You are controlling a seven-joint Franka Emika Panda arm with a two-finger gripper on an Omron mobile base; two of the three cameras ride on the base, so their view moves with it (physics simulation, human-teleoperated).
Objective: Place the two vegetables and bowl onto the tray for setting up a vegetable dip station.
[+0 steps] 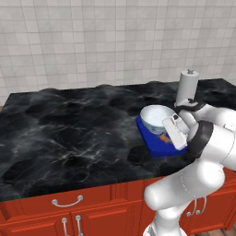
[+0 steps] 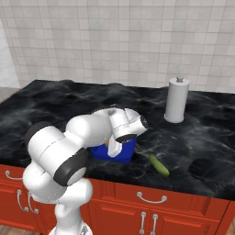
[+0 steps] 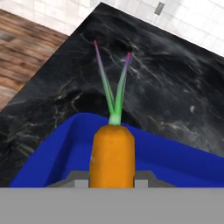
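Observation:
My gripper (image 3: 112, 178) is shut on the orange carrot (image 3: 112, 151), whose green top points away from the hand. The carrot hangs just over the blue tray (image 3: 175, 162). In the left base view the gripper (image 1: 168, 134) reaches down over the near part of the tray (image 1: 157, 147), with a bit of carrot (image 1: 164, 137) showing below the hand. The white bowl (image 1: 155, 116) appears to rest on the tray's far end. The dark green cucumber (image 2: 159, 165) lies on the counter to the right of the tray (image 2: 117, 154), near the front edge.
A tall white paper towel roll (image 2: 176, 100) stands upright at the back right of the black marble counter (image 1: 69, 133). Red cabinet fronts (image 1: 69, 216) run below the counter edge. A tiled wall closes off the back.

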